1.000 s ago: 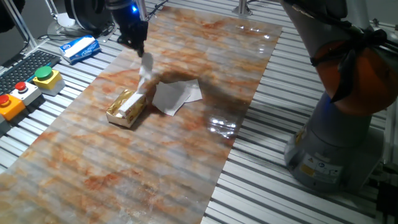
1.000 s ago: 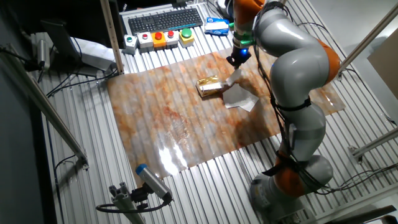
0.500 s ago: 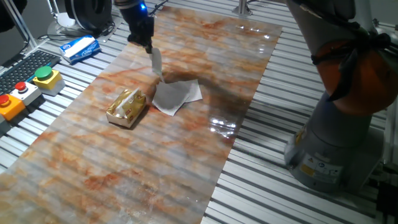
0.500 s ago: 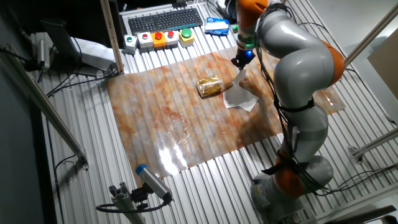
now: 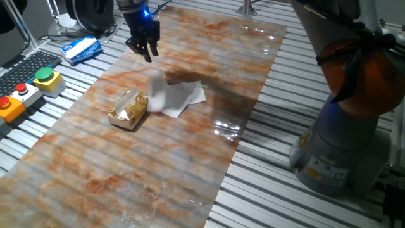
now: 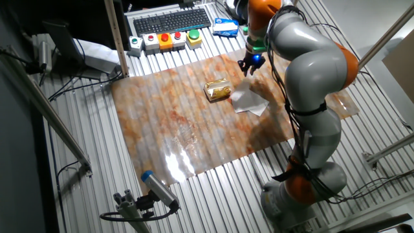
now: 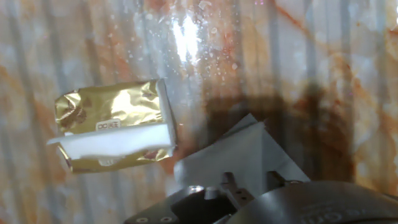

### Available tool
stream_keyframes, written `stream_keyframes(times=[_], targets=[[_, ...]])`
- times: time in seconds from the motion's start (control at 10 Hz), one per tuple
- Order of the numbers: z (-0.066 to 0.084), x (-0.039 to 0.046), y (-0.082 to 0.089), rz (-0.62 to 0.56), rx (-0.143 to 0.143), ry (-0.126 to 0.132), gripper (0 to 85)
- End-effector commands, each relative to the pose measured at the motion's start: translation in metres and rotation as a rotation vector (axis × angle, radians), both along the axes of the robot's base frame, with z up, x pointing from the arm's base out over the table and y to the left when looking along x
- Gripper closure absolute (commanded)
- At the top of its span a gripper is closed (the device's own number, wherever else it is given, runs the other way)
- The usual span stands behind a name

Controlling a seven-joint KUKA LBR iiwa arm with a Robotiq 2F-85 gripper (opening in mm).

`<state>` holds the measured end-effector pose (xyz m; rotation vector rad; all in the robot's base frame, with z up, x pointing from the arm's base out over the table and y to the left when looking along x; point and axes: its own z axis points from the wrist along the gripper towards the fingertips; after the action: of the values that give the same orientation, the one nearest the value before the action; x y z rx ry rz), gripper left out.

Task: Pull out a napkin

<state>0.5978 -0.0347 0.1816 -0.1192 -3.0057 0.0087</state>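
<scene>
In the hand view, the thin white paper napkin (image 7: 239, 158) lies flat on the marbled orange-and-white desk (image 7: 323, 56), just beside the crinkled gold foil packet (image 7: 112, 134), from whose open side a white tissue edge sticks out. Whether sheet and packet touch cannot be told from here.

In one fixed view the gold foil packet (image 5: 128, 109) sits near the middle of the desk (image 5: 158, 171), and the napkin (image 5: 174, 96) is spread out just to its right, a blurred pale part of it reaching toward the packet. Farther back, the black two-finger claw (image 5: 147, 52) hangs above the desk with its fingers apart and nothing between them, well clear of the napkin.

In the other fixed view the claw (image 6: 248, 66) is raised over the far edge of the mat, the napkin (image 6: 248, 100) lying below and beside the packet (image 6: 218, 90). Beyond, a blue-and-white packet (image 5: 81, 49) rests on the ribbed metal surface.
</scene>
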Motion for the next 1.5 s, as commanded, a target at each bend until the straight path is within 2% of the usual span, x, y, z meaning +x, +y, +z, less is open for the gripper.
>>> stream_keyframes(times=[0.0,0.1,0.2,0.3,0.4,0.5,0.7,0.9,1.2,1.4], targets=[[-0.001,-0.0001,0.0,0.002,0.002,-0.001,34.0],[-0.002,0.0009,0.001,0.018,0.011,0.0,51.0],[-0.003,0.002,0.001,0.031,0.046,0.018,68.0],[-0.002,0.0018,0.004,0.007,0.096,0.021,85.0],[0.0,0.0025,0.007,0.01,0.089,-0.005,85.0],[0.004,0.0041,0.013,-0.002,0.094,-0.031,85.0],[0.012,0.0086,0.032,-0.051,0.096,-0.039,85.0],[0.012,0.0067,0.046,-0.092,0.089,-0.06,85.0],[0.013,0.0022,0.044,-0.121,0.098,-0.056,85.0],[0.014,0.0016,0.043,-0.124,0.084,-0.046,85.0]])
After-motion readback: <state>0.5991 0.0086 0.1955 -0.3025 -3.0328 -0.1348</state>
